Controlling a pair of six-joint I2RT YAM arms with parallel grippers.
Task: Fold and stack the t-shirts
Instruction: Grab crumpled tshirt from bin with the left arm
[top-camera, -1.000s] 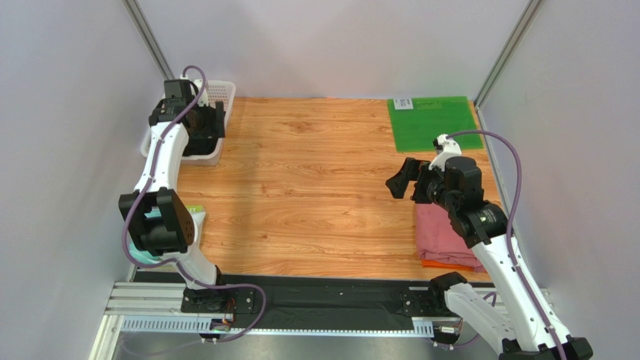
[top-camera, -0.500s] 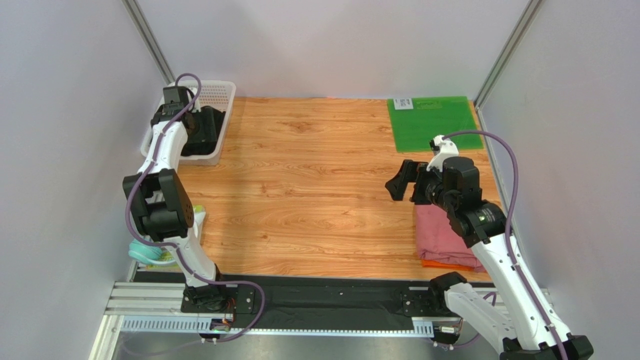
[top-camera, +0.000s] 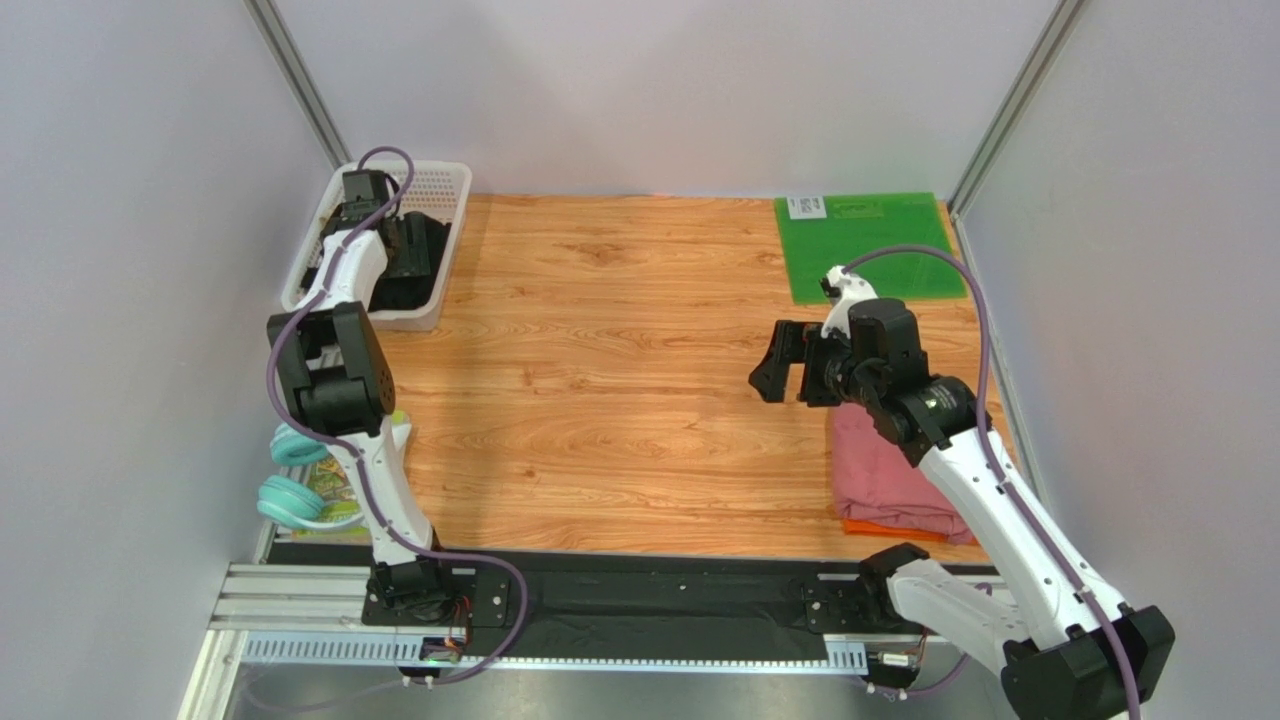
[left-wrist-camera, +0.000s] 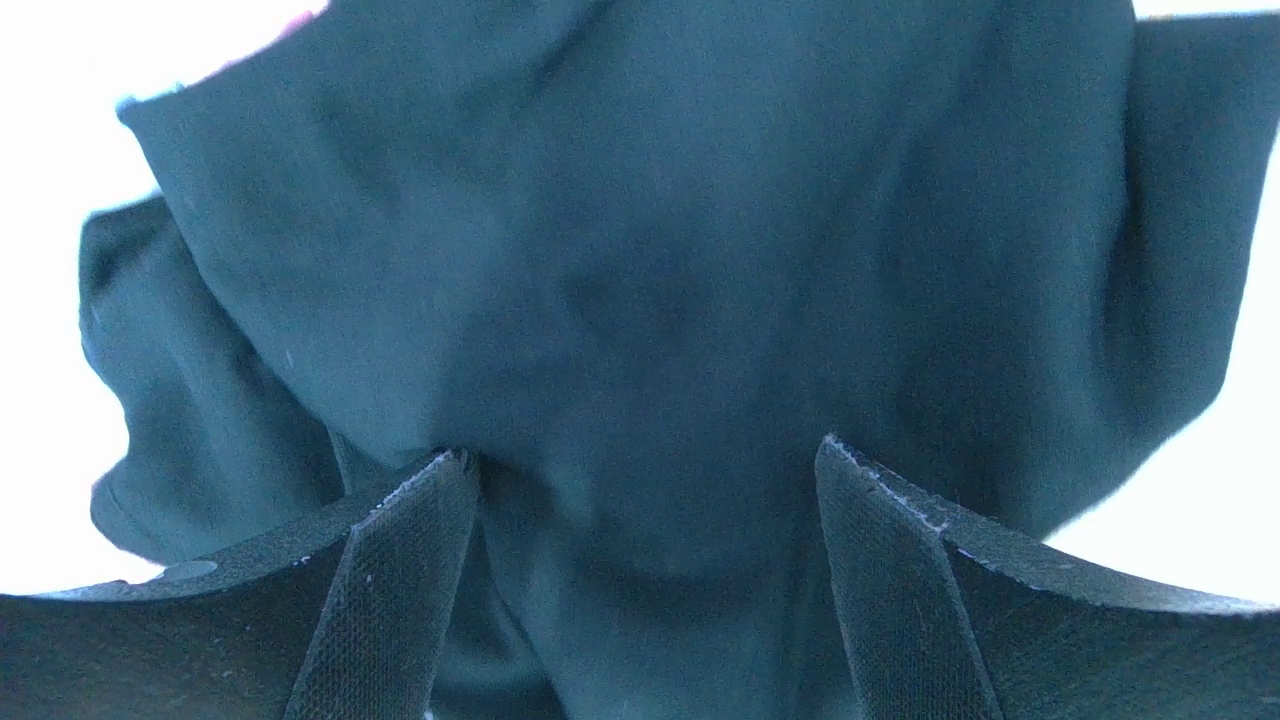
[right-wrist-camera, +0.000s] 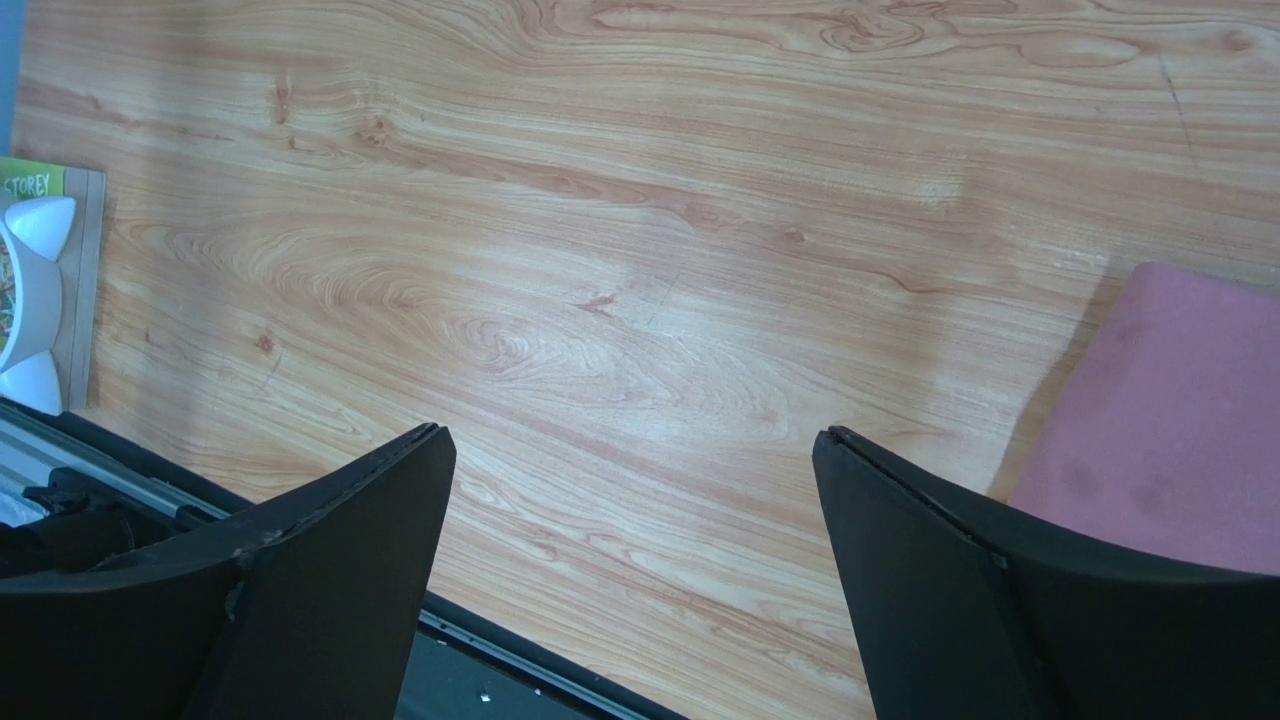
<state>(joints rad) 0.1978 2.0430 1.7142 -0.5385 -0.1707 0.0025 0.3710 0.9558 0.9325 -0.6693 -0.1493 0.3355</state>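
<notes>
- Reaches the left arm far and left, into a white basket (top-camera: 443, 183) at the far left corner of the worktop (top-camera: 601, 360).
- Holds the left claw (left-wrist-camera: 631, 468) down inside that basket, jaws spread wide and tips pressed into the black shirt (left-wrist-camera: 646, 225).
- Shows, from the left wrist, dark cloth bulging up between the two fingers (left-wrist-camera: 383, 585) and touching both inner pads, with no pinch on it.
- Finds the black shirt crumpled in the basket, filling the left wrist view almost from edge to edge.
- Holds the right claw (top-camera: 774, 368) over bare wood right of centre, jaws wide open, gripping nothing.
- Points that claw leftward, with its arm bending back to its base at the near right.
- Finds the pink shirt (top-camera: 869, 477) folded flat at the near right of the worktop, just near and right of the right claw, partly under the right arm.
- Rests the pink shirt on the orange shirt (top-camera: 887, 528), of which only a thin strip peeks out along the near edge.
- Catches a corner of the pink shirt at the right edge of the right wrist view, beside the right finger.
- Shows a green mat (top-camera: 864, 248) lying flat at the far right corner, a small white label at its far left corner, apart from the stacked shirts.
- Shows teal headphones (top-camera: 293, 483) at the near left, just off the wood, beside the left arm.
</notes>
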